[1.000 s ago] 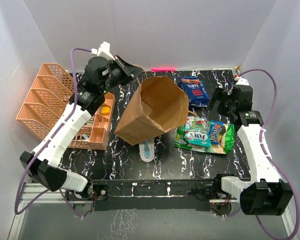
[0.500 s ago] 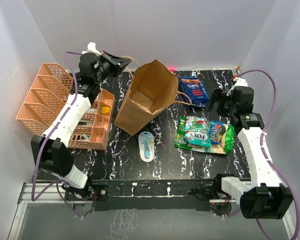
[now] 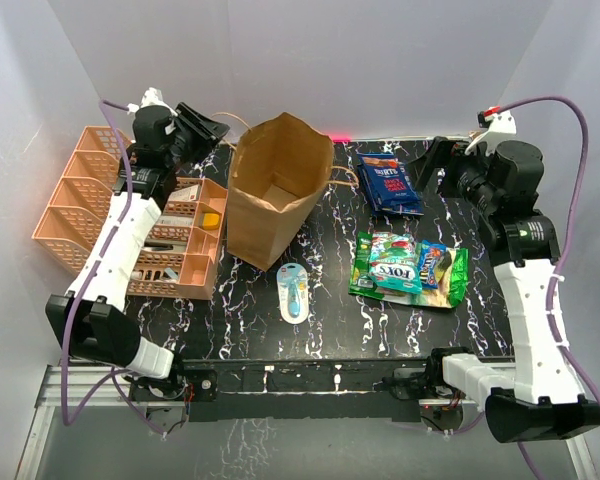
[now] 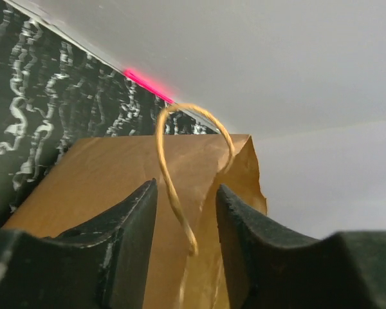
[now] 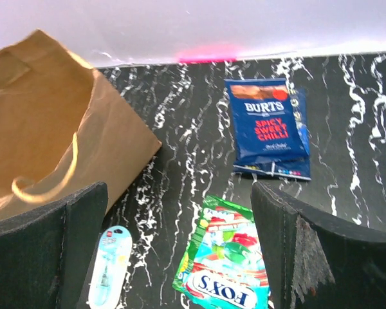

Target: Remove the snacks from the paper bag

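Observation:
The brown paper bag [image 3: 275,195] stands on the table, mouth up; what its inside holds cannot be told. My left gripper [image 3: 210,128] is open at the bag's back left, and its twisted handle loop [image 4: 174,129] hangs loose between my jaws [image 4: 186,187]. The snacks lie on the table to the right: a blue Burts bag [image 3: 390,183], a green bag [image 3: 458,275], a FOX packet [image 3: 392,275] and a small dark candy bag [image 3: 432,262]. My right gripper [image 3: 435,165] is open and empty, raised to the right of the Burts bag [image 5: 267,122].
A white and light-blue oblong item [image 3: 293,292] lies in front of the bag. Orange mesh trays [image 3: 80,200] and an orange organiser [image 3: 185,250] stand at the left. White walls close the back and sides.
My left gripper has moved left and back. The bag went from tilted to standing. My right arm has risen and moved toward the back.

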You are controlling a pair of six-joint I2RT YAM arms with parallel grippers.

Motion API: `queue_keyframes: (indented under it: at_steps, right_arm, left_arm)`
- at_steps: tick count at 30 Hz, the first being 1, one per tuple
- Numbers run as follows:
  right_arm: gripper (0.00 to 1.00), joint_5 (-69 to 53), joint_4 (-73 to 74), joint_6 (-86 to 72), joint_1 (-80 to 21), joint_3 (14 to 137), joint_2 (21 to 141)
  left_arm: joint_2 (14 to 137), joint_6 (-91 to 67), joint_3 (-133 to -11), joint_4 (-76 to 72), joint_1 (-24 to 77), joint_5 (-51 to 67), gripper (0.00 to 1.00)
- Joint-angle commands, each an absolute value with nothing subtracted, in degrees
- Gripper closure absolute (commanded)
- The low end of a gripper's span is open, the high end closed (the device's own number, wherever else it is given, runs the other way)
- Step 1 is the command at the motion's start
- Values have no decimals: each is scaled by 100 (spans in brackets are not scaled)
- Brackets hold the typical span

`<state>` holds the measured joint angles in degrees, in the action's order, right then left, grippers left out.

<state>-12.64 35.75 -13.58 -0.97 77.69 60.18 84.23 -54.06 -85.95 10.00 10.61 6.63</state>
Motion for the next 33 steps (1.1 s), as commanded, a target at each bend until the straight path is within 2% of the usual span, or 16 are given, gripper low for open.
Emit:
queue_keyframes:
  at_steps: [1,8,11,12,21,25,33]
  right_arm:
    - [2,-1453,3390,-1069,-347,8181,5788]
    - [2,-1152,3668,-676,-668,8649,5738]
    - [2,-1010,3672,-584,-776,8725,5626]
    - [2,-948,3678,-573,-808,8769,5606]
    - [2,-668,3870,-440,-982,9369,5461]
    - [2,-669,4013,-486,-1005,9788,5429]
    - [2,-939,4166,-615,-1112,10547,5400]
  left_arm:
    - [7990,-4699,-8899,1666,976,102,55]
    - [7867,-4098,-9280,2123,962,-479,25]
    - [7600,-3841,-9343,2191,966,-518,5]
    - [7535,-3755,-9381,2244,962,-518,2]
    - [7044,-2599,-9934,2972,967,-652,2]
    - [6884,-1671,-10316,3234,979,-191,2]
    - [6124,-27,-11151,3434,2646,-1153,2]
